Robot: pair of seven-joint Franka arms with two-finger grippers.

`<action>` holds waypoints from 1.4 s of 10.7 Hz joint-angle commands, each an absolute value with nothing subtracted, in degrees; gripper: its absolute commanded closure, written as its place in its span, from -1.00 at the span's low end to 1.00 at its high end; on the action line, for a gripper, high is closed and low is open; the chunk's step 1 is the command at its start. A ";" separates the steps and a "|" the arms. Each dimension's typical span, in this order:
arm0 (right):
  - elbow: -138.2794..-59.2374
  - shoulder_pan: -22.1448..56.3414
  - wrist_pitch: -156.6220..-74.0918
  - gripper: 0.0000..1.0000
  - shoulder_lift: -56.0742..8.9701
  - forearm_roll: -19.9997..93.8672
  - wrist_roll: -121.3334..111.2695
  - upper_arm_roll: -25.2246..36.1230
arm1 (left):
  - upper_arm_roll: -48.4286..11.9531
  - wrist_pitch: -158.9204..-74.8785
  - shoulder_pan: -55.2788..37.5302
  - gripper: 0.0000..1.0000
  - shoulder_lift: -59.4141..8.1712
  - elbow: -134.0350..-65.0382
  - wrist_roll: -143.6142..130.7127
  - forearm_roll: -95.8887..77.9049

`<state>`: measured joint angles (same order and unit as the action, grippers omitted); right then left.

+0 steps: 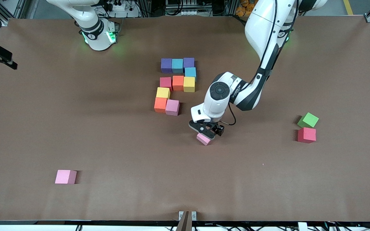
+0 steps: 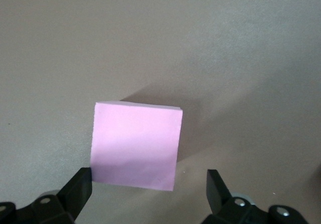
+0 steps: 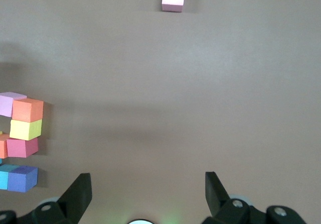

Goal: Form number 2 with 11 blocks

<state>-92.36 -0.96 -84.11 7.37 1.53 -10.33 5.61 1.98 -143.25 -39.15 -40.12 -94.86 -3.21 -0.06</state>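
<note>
**Left gripper poised over a pink block; digit short by one cube**

The left gripper (image 1: pixel 207 131) is seen low over a light pink block (image 1: pixel 203 139), near the middle of the worktop (image 1: pixel 268 179), nearer the front camera than the unfinished number 2 (image 1: pixel 176 85). In the left wrist view its fingers (image 2: pixel 79 190) are spread wide on either side of the block (image 2: pixel 136 146), gripping nothing. The block sits slightly askew to the fingers; a small wrist turn before descent would probably square the grasp. The bottom row holds an orange cube (image 1: pixel 160 104) and a pink cube (image 1: pixel 172 107); a third place remains unfilled. A second pink block (image 1: pixel 65 176) lies toward the front edge, at the right arm's end. The right gripper (image 3: pixel 145 196), fingers fully apart and empty, is moving high up near the right arm's end of the worktop.
</note>
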 commanded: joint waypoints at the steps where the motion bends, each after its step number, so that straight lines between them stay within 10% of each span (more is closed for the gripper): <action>1: -87.64 -0.79 -81.75 -1.00 5.37 -0.53 -6.25 3.69 | 2.02 -143.70 -39.11 -1.00 -41.13 -94.13 -1.06 -0.53; 15: -84.73 -1.50 -80.16 -1.00 3.16 -0.35 -6.68 4.13 | 2.46 -145.90 -38.06 -1.00 -43.95 -92.11 -0.79 0.00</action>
<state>-86.50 -0.94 -81.32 4.16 -0.06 -7.29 4.55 2.48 -145.64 -38.30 -43.45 -93.35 -2.00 -0.02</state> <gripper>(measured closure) 0.000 0.000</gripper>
